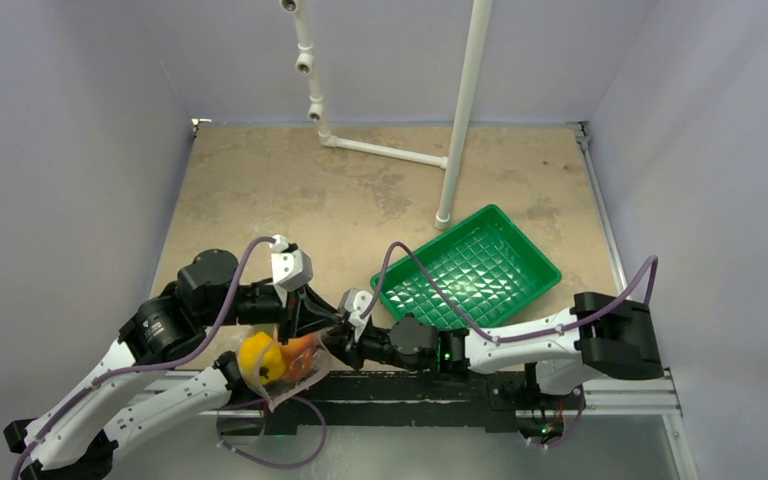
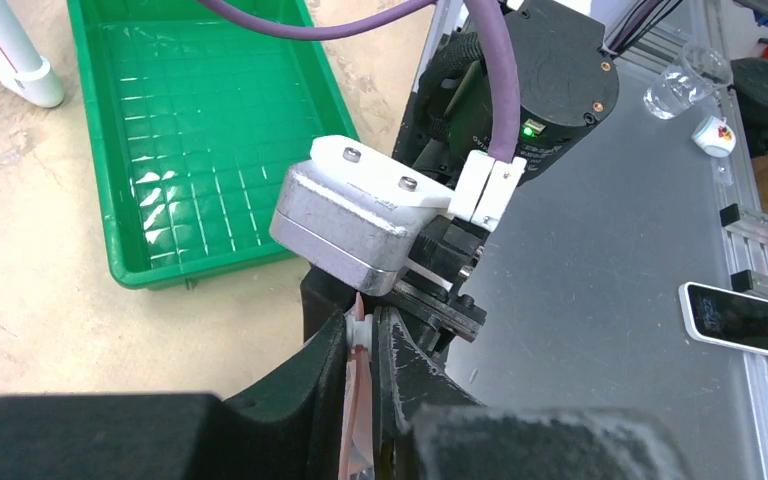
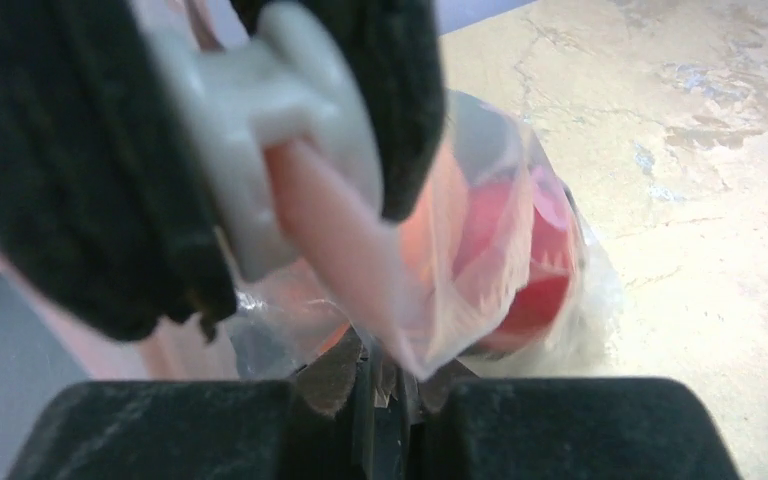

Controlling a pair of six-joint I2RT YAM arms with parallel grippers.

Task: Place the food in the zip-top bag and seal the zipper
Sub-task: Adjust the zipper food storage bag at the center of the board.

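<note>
The zip-top bag (image 1: pixel 282 368) hangs between my two grippers above the table's near edge, with food inside: a yellow piece (image 1: pixel 260 358) and an orange piece (image 1: pixel 300 352). A red piece (image 3: pixel 530 275) shows through the plastic in the right wrist view. My left gripper (image 2: pixel 365 325) is shut on the pink zipper (image 2: pixel 357 400) at its white slider (image 2: pixel 357 328). My right gripper (image 3: pixel 385 385) is shut on the bag's edge just beside the slider (image 3: pixel 270 120). From above, the left gripper (image 1: pixel 312 318) and right gripper (image 1: pixel 335 335) nearly touch.
An empty green ribbed tray (image 1: pixel 470 270) lies to the right of the grippers on the tan table. A white pipe frame (image 1: pixel 460 110) stands at the back. Beyond the table's near edge a phone (image 2: pixel 735 318) and a clear glass (image 2: pixel 680 85) rest on a grey surface.
</note>
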